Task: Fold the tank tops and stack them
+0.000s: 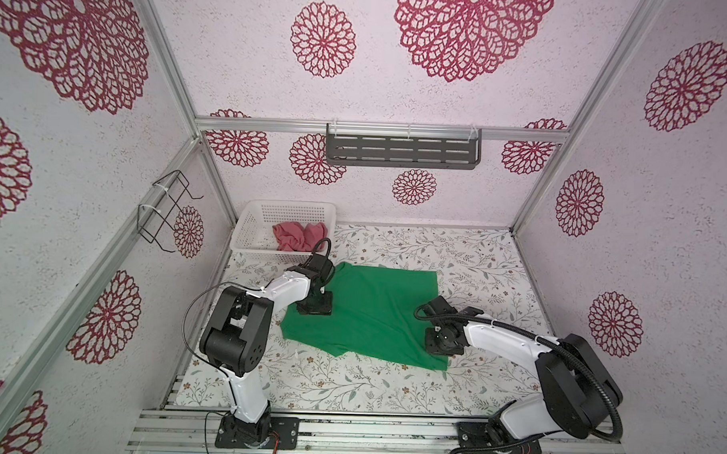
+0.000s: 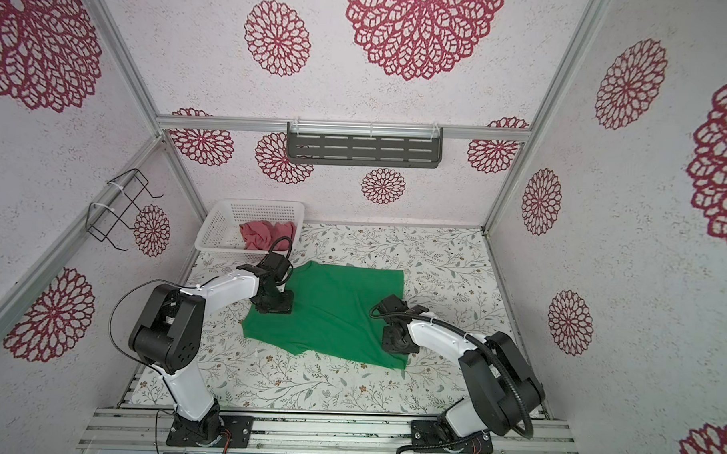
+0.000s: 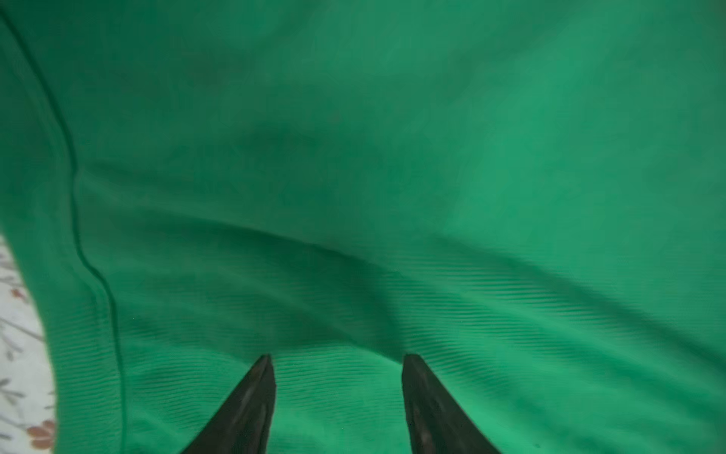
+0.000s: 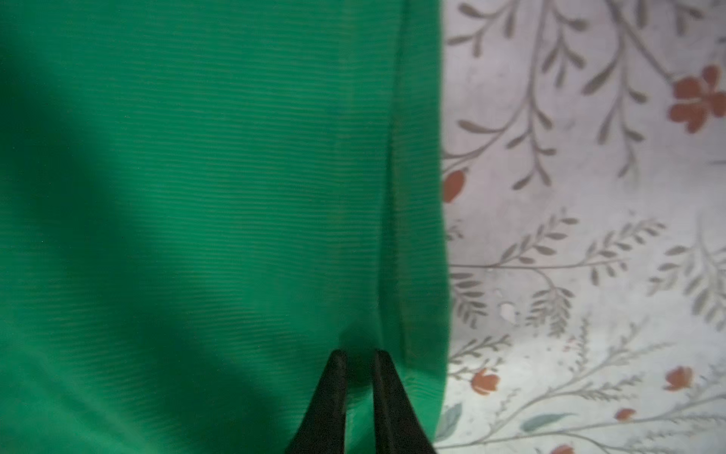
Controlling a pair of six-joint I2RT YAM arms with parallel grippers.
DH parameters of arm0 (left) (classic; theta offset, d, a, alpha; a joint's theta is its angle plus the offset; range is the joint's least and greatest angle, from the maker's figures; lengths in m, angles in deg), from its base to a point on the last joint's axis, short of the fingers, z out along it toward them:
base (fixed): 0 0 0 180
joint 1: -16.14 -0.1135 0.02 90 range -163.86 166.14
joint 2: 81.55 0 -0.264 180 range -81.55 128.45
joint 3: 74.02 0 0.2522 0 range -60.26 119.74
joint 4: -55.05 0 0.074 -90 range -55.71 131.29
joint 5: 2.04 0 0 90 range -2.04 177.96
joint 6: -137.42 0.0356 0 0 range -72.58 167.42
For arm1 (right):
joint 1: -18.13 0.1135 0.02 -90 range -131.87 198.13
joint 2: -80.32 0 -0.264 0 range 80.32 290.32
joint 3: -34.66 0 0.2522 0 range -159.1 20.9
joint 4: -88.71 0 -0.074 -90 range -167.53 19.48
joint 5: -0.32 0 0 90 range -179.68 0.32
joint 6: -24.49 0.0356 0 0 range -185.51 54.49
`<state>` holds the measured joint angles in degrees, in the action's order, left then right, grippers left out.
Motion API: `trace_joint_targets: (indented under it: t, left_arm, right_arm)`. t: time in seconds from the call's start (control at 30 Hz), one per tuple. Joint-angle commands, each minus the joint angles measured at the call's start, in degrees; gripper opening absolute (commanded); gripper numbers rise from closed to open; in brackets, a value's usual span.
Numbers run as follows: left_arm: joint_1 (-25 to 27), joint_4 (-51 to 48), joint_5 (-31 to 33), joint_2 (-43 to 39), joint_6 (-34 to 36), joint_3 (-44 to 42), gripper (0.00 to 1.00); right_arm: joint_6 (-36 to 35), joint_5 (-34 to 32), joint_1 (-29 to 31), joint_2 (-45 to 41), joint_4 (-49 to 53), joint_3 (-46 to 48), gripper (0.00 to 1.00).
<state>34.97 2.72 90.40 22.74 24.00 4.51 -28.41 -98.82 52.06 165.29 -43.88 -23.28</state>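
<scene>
Green top (image 1: 371,315) lies spread crosswise: left pincer (image 3: 338,355) open over one end, right pincer (image 4: 358,351) near-closed at opposite edge, grip unconfirmed.

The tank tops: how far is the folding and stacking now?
Done: the green tank top lies spread out, not yet folded. In hand: the left gripper is open over it; the right gripper, nearly closed, is at its edge, grip unclear. Left: fold it, then the red tank top crumpled in the basket, and stack.
</scene>
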Motion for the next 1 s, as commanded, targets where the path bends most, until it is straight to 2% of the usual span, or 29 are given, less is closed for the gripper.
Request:
trace_joint_targets:
  t: [0.0, 0.13, 0.23, 0.4, 0.53, 0.7, 0.8, 0.97]
  left_arm:
    - [-2.8, 1.13, 0.23, -0.01, -0.4, -0.58, 0.56]
    - [-4.94, 0.16, 1.2, 0.06, 0.89, 0.7, 0.55]
    - [-4.5, -1.37, 0.74, -0.3, 1.54, 3.57, 0.55]
    - [0.23, -4.32, 0.86, -2.45, 0.24, 7.32, 0.54]
    - [5.94, -3.31, -2.25, -2.56, -2.59, 7.92, 0.54]
    - [10.39, -0.2, -6.09, -0.92, -5.93, 4.74, 0.53]
    - [11.31, -0.18, -6.29, -0.49, -6.36, 1.48, 0.53]
    - [10.03, -2.43, -4.19, -0.76, -4.03, -1.97, 0.54]
  right_arm:
    - [0.06, -7.68, -3.51, -2.02, 3.61, 1.04, 0.18]
    - [-1.12, -8.54, -7.26, -7.02, 5.03, 1.21, 0.2]
    - [-3.61, -3.27, -7.46, -11.75, 4.87, -0.97, 0.27]
    - [-2.12, 6.67, -1.15, -13.08, 3.2, -3.8, 0.27]
    - [-0.58, 9.67, 2.98, -8.37, 0.65, -3.58, 0.27]
    - [0.92, 7.8, 4.18, -4.35, 1.19, -1.48, 0.3]
    - [2.27, 0.78, 3.85, -4.08, 5.28, -0.02, 0.29]
    - [2.1, -4.62, -2.48, -7.15, 6.11, 5.4, 0.29]
